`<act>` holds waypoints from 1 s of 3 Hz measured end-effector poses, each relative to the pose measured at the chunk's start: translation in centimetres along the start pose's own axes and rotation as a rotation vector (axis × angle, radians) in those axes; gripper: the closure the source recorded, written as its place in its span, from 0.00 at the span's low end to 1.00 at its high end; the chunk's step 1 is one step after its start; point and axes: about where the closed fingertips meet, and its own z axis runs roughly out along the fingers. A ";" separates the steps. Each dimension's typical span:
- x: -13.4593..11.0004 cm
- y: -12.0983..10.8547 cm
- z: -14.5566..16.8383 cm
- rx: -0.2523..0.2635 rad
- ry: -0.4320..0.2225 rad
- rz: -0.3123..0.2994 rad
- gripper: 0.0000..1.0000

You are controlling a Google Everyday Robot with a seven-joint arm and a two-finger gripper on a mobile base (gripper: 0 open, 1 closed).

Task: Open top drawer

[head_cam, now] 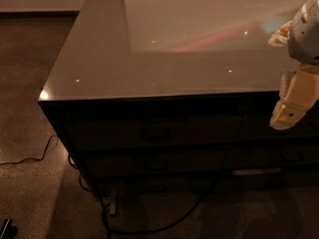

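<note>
**A:** What can be said of the gripper's grasp?

**B:** It is released. The gripper point(284, 116) is seen at three o'clock in the view, in front of the cabinet point(99, 59), across the glossy top's right end.

**A:** And where is the top drawer found?

**B:** The top drawer point(152, 124) is set directly under the glossy top, in the wide left column, and appears fully closed. Its handle point(155, 133) lies at nine o'clock from the gripper, well apart.

**A:** Which step is judged to be in hand?

**B:** The approach. The handle is not yet touched. A reach toward nine o'clock is called for; then the loop must be gripped and drawn straight out.

**A:** What is counted?

**B:** One gripper, one cabinet and three wide drawer fronts stacked in the left column. The narrower right-hand ones are too dim to be counted. Two cables are seen on the floor point(30, 83): one cable point(35, 158) at eight o'clock, another point(169, 225) at six.
</note>
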 end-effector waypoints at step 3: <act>-0.4 3.0 6.4 -0.017 -0.022 -0.012 0.00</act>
